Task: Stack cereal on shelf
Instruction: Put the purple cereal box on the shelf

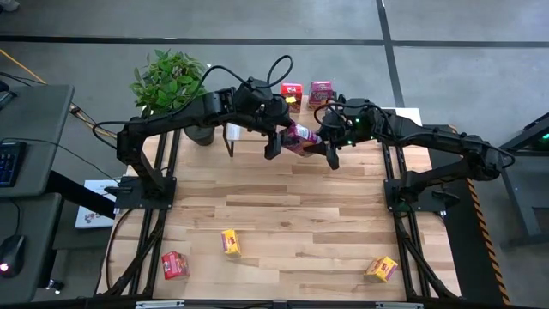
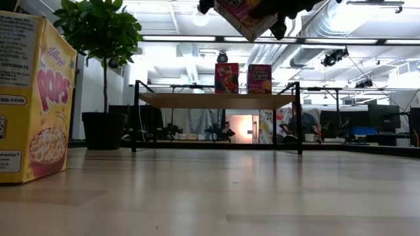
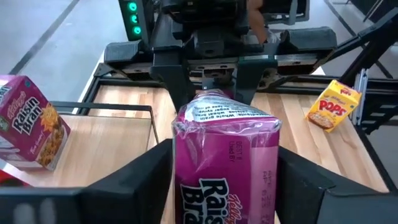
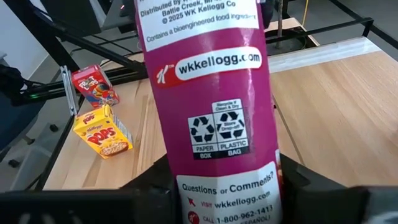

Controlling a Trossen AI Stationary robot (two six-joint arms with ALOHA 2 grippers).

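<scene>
A magenta Raisin Bran box [image 1: 302, 137] is held high over the table just in front of the shelf [image 2: 216, 100], between my left gripper [image 1: 281, 142] and my right gripper [image 1: 326, 146], the right one shut on it and the left one opening. It shows tilted at the top of the low view [image 2: 244, 18]. A red box [image 2: 226, 77] and a second magenta box [image 2: 259, 78] stand upright on the shelf top. Two yellow boxes [image 1: 230, 242] [image 1: 382, 269] and a red box [image 1: 175, 264] lie on the table near its front edge. My left gripper is opening to let go of the box between its two fingers, at the end nearer the table's left. The fingers come slanting down from the left and lie along the box. The box is clear of table and shelf. My right gripper pinches the box's opposite end [image 4: 186, 186] between its two fingers, coming slanting down from the table's right. The left wrist view shows its fingers [image 3: 177, 87] on either side of that end. The box juts out ahead of the fingers, lifted clear.
A potted plant [image 1: 167, 81] stands at the table's far left corner beside the shelf. Black frame rails [image 1: 399, 184] run along both table sides. The middle of the tabletop [image 1: 283, 202] is bare wood.
</scene>
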